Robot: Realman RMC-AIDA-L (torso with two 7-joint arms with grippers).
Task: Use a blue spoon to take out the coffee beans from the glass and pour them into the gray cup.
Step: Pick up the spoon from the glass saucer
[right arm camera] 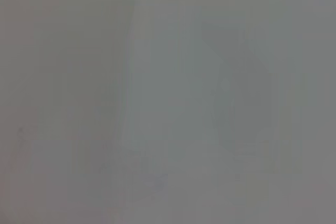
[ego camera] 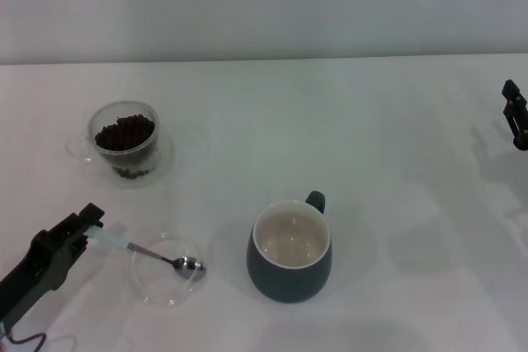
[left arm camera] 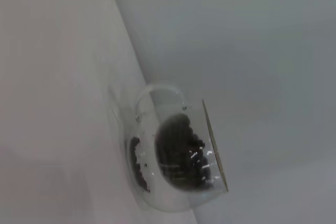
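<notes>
Gripping the pale handle of the blue spoon (ego camera: 157, 256), the left hand (ego camera: 87, 224) sits low at the near left of the white counter (ego camera: 396, 121), its fingers closed on the handle's end. The spoon's metal bowl rests in a shallow clear dish (ego camera: 165, 271). The glass (ego camera: 124, 139) stands farther back on the left, with the coffee beans (ego camera: 124, 132) heaped inside. The gray cup (ego camera: 289, 251) stands near the middle, just right of the dish, its cream inside bare. The right hand (ego camera: 516, 115) hangs at the far right edge; its opening cannot be judged.
</notes>
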